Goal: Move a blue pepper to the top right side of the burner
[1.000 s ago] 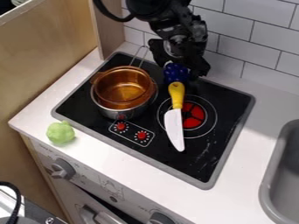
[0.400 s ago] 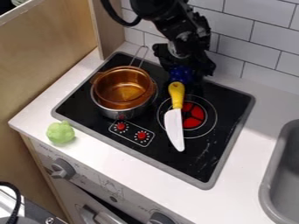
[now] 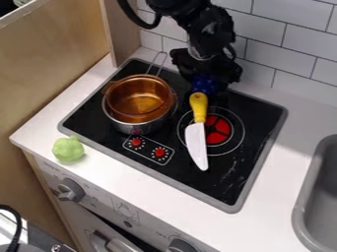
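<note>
one blue pepper (image 3: 205, 85) is the thing you're here to move, and it lies at the far part of the cooktop (image 3: 178, 172), just beyond the handle end of the knife (image 3: 199, 106); whether the two touch, you can't tell. the gripper (image 3: 209, 75) hangs right over it from the far side, dark against dark, so you cannot tell how far the jaws stand open or whether they have hold of the pepper. that pose makes sense for a grasp from above, since it comes in from the side away from the knife.

the knife lies with its yellow handle pointing far and its white blade near, over the left part of the rings around the red burner (image 3: 217, 129). that leaves the burner's far right side free of it, which is likely why your pepper can go there with nothing to shift first. if you have a firm hold, a small lift and a move right should do; dragging low might nudge the handle and swing the blade.

the amber pot (image 3: 139, 98) sits inside the steel pot (image 3: 121, 123) on the left, so going right also takes you away from their rims. the green vegetable (image 3: 68, 148) rests on the counter at near left, well apart from your path.
</note>
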You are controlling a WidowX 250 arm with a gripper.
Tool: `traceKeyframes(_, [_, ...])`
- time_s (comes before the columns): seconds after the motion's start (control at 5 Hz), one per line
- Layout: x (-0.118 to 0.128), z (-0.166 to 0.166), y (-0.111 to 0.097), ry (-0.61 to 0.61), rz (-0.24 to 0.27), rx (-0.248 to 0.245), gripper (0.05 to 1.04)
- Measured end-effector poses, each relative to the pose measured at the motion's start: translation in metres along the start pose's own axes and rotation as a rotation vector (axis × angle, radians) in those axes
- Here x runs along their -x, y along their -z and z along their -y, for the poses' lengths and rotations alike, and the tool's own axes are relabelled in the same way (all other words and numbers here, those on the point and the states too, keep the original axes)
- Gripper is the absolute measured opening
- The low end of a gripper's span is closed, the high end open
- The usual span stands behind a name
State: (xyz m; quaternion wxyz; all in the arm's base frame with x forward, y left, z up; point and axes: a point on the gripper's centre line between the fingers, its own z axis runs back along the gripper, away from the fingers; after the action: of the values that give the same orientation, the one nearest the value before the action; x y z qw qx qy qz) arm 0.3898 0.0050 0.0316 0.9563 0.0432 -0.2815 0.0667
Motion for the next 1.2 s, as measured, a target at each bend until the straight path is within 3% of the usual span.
traceKeyframes(0.2, [-0.006,0.005,-0.006,-0.033,-0.023,0.018,0.838])
traceKeyframes(0.4, [-0.019,0.010,-0.019,-0.067,-0.012,0.041,0.838])
traceKeyframes(0.8, [-0.019,0.026,-0.027,-0.073,-0.054,0.032,0.838])
traceKeyframes(1.2, [-0.026,0.060,-0.040,-0.124,-0.029,-0.004,0.838])
